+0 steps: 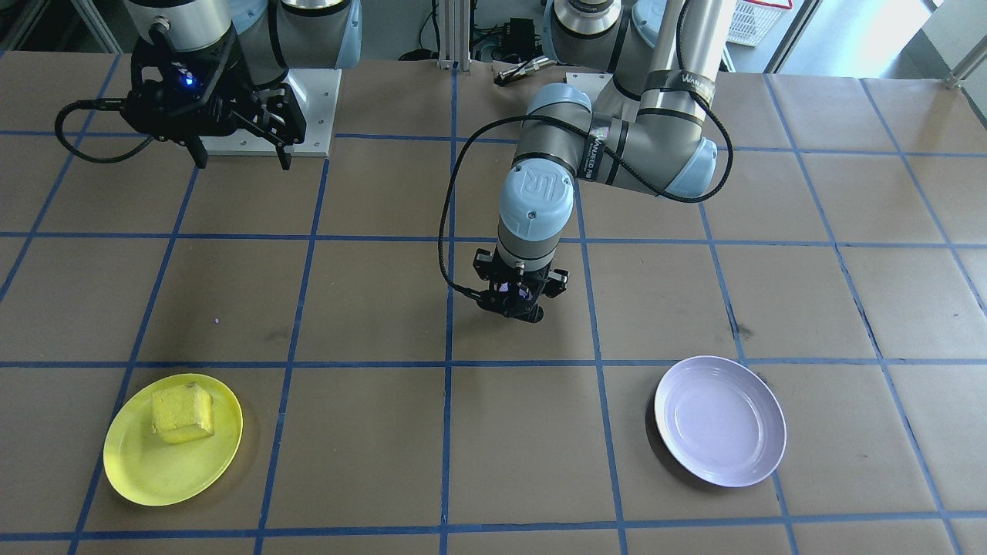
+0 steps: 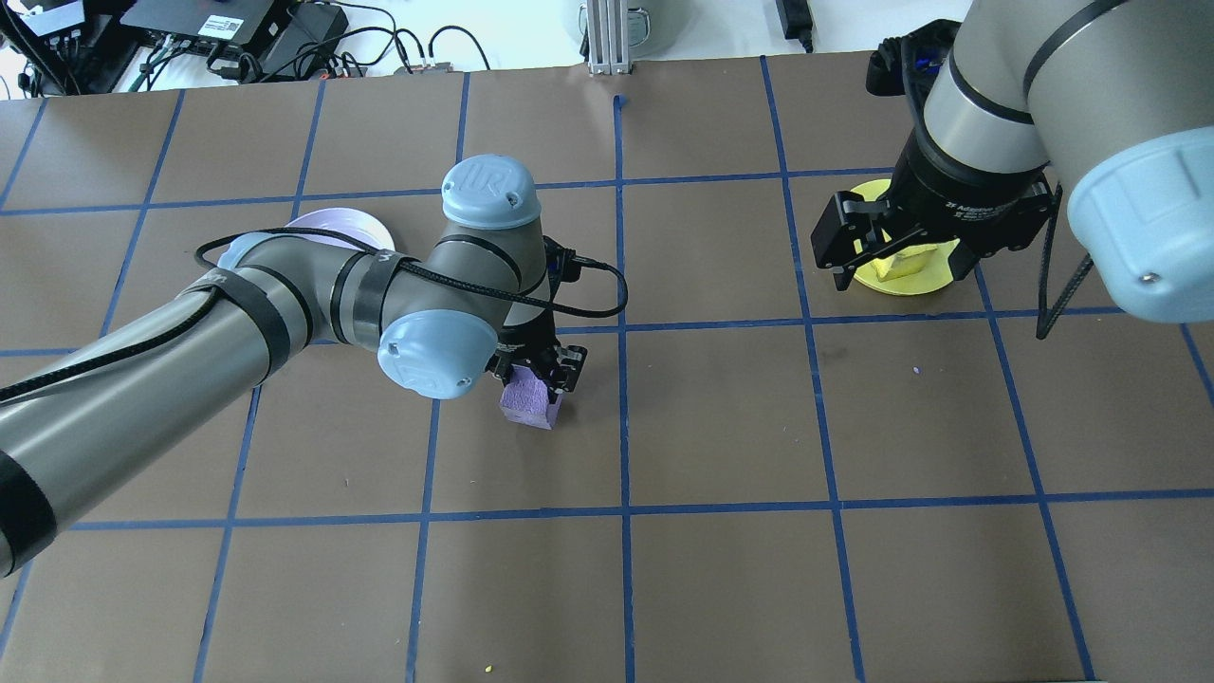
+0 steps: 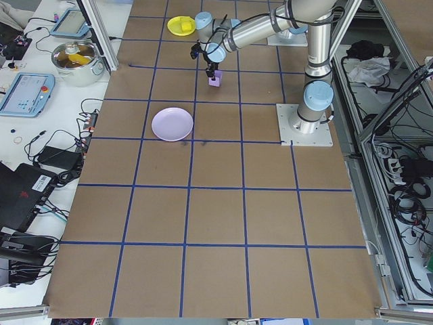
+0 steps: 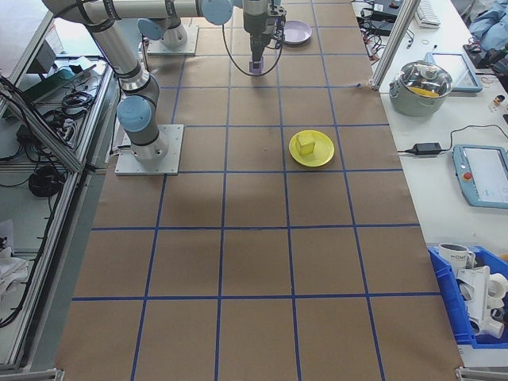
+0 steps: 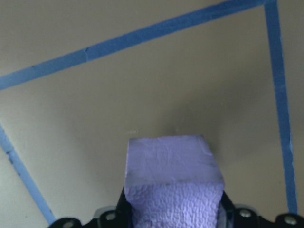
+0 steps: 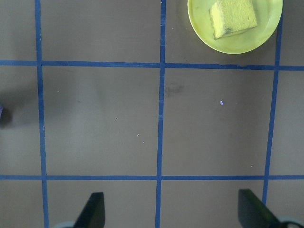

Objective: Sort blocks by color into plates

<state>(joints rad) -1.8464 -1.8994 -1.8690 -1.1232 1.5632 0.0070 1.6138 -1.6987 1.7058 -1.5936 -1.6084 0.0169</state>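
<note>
My left gripper (image 2: 534,378) is shut on the light purple block (image 2: 529,402) near the table's middle, low over the brown paper; whether the block touches the table I cannot tell. In the left wrist view the purple block (image 5: 173,183) fills the space between the fingers. The lavender plate (image 1: 719,420) lies bare, partly hidden behind the left arm in the overhead view. The yellow block (image 1: 183,414) lies in the yellow plate (image 1: 154,470). My right gripper (image 1: 240,150) hangs open high above the table, holding nothing, with the yellow plate (image 6: 204,28) at the top of its wrist view.
Blue tape lines divide the brown table into squares. The right arm's white base plate (image 1: 312,116) sits at the robot's edge. A steel pot (image 4: 429,79) and a tablet (image 4: 480,175) are on the side bench beyond the table.
</note>
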